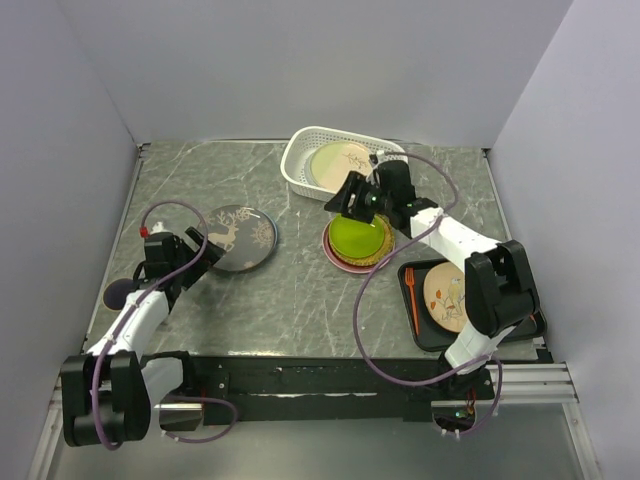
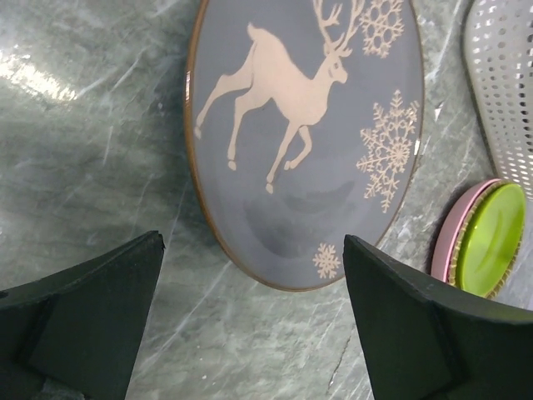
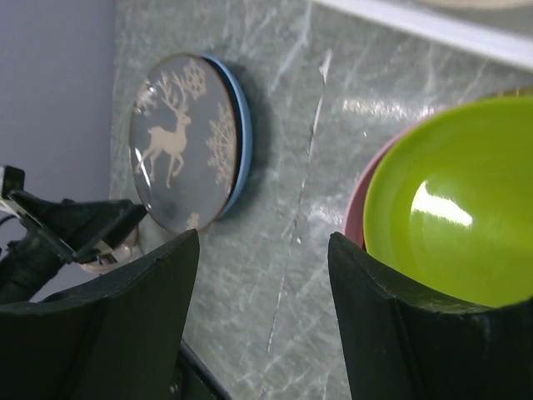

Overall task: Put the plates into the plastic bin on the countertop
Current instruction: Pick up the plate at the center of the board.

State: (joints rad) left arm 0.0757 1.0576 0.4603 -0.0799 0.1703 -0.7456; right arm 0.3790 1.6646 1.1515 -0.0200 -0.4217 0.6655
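Observation:
The white perforated plastic bin [image 1: 300,170] stands at the back of the countertop [image 1: 300,300] with a cream plate [image 1: 340,163] inside. A brown-rimmed deer plate [image 1: 240,238] lies at the left on a blue plate [image 3: 241,142]; it fills the left wrist view [image 2: 308,133]. A lime green plate [image 1: 360,237] tops a stack with straw and pink plates [image 1: 336,258]; the right wrist view shows it [image 3: 450,217]. My left gripper [image 1: 193,243] is open and empty just left of the deer plate. My right gripper [image 1: 347,200] is open and empty above the stack's far edge.
A flat black tray [image 1: 425,330] at the front right holds a cream sprig plate [image 1: 446,297] and an orange fork [image 1: 410,288]. A small dark disc [image 1: 117,293] lies at the left edge. White walls close in the back and both sides.

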